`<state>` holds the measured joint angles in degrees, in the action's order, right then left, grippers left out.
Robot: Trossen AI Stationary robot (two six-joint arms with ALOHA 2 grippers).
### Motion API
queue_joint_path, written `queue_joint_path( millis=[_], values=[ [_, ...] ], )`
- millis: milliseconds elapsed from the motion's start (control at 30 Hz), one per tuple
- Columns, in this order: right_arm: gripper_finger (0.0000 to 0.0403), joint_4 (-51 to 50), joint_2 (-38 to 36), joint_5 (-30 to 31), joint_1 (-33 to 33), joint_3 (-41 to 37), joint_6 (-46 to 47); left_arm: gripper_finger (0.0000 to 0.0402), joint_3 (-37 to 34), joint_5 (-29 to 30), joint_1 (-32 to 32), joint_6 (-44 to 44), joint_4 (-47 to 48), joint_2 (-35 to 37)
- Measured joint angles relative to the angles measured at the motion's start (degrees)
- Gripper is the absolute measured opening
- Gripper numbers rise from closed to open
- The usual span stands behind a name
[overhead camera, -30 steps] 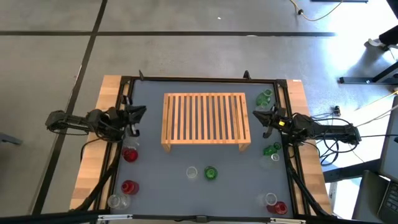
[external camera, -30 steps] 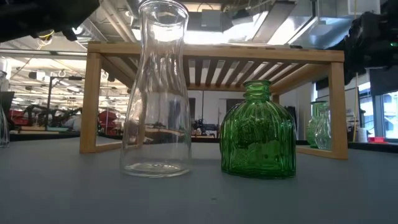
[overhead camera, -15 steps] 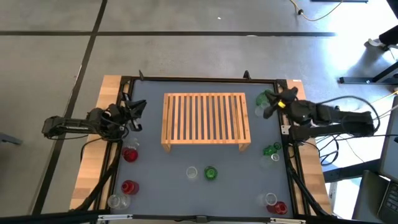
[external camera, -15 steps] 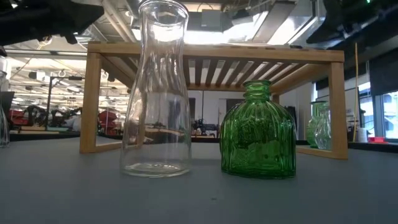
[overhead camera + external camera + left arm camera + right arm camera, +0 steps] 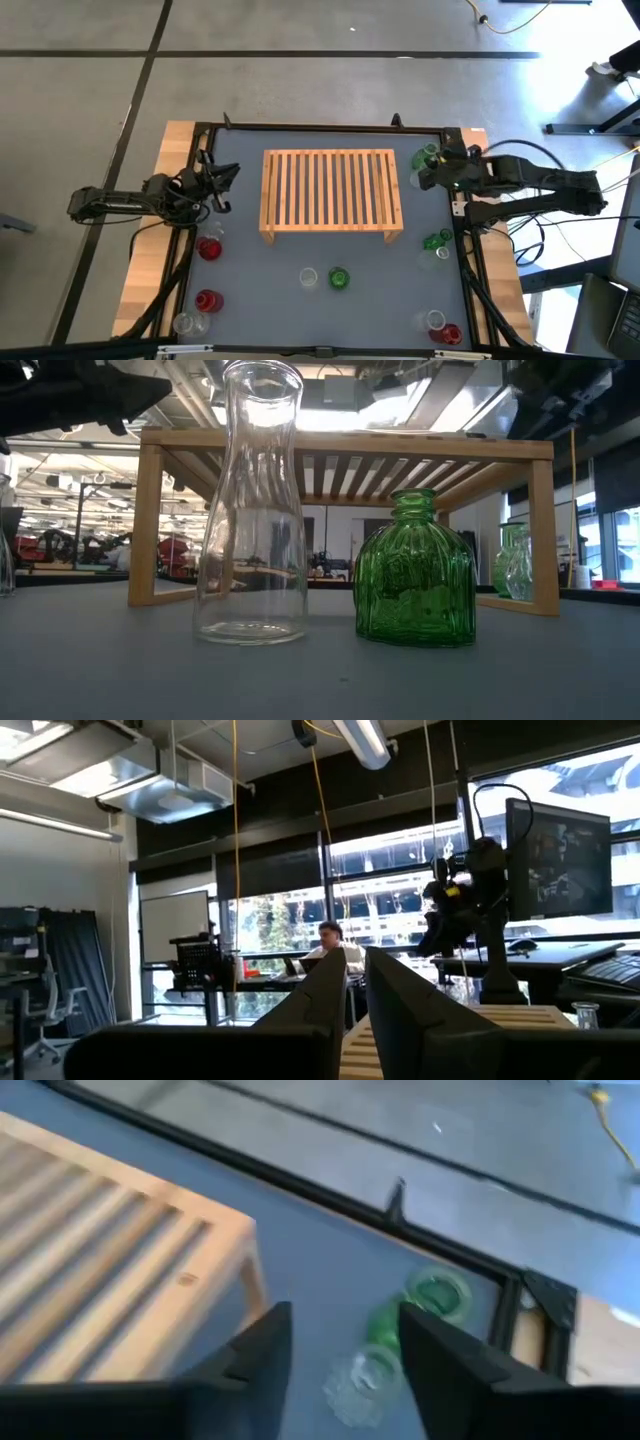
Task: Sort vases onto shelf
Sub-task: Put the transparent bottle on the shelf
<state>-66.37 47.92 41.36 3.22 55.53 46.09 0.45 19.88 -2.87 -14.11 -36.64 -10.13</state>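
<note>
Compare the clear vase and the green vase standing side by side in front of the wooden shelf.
The clear vase is colourless with smooth walls; the green vase is deep green with ribbed walls. The clear vase is tall and slim, rising above the shelf top in the low view; the green vase is squat and round, ending below it. Both stand upright on the table, apart, untouched.

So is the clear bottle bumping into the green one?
Apart. In the low view, grey table shows between the clear bottle and the green one.
</note>
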Motion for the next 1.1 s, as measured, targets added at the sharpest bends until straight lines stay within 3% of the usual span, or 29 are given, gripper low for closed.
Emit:
queue_joint_path(
  millis=[100,300,533,700,900,1100],
  values=[
    [0.0225,-2.02,1.46,-4.10,4.98,0.00,-1.68,0.0037,0.00,0.50,-0.01,-0.83,-0.11,0.00],
    [0.0281,-2.56,2.00,-18.87,13.31,0.02,-9.20,0.0037,0.00,0.61,0.00,-3.02,-0.02,0.00],
    [0.0294,-2.59,1.95,-19.47,14.82,0.02,-9.81,0.0037,0.00,0.63,0.00,-3.06,-0.02,0.00],
    [0.0285,-2.58,4.38,-19.51,15.49,0.02,-5.51,0.0037,0.00,0.63,0.00,-3.06,-0.02,0.00],
    [0.0271,-1.70,7.23,-21.54,19.40,0.02,-7.61,0.0037,0.00,-0.57,0.00,-3.02,0.13,0.00],
    [0.0261,-0.30,9.73,-18.98,22.87,-1.28,-9.52,0.0037,0.00,-0.82,0.02,-3.03,0.15,0.00]
  ],
)
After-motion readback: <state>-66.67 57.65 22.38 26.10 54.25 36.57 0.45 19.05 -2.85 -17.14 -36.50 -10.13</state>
